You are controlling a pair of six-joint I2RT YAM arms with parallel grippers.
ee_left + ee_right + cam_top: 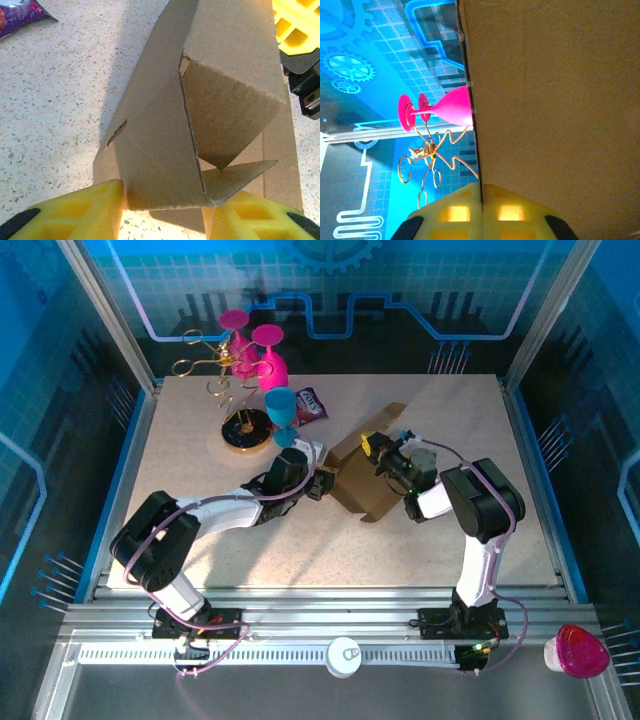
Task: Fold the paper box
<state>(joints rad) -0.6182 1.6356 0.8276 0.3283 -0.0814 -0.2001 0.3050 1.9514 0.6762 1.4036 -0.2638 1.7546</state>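
The paper box [362, 472] is a brown cardboard sheet, partly folded, standing tilted at the table's middle. My left gripper [322, 483] reaches it from the left. In the left wrist view the box's [165, 150] lower folded corner sits between the two yellow fingers [85, 212]; the left gripper [162, 215] is part open around it. My right gripper [376, 450] holds the box's upper right side. In the right wrist view the right gripper [481, 200] pinches the thin edge of a cardboard panel [555, 115]. The right gripper [297, 35] also appears at the left wrist view's top right.
A gold wire rack [215, 375] with pink glasses [268, 358] stands at the back left, with a blue cup [283, 410] and a purple packet [311, 403] beside it. A white round object [343, 655] and a pink one [580, 650] sit at the near rail.
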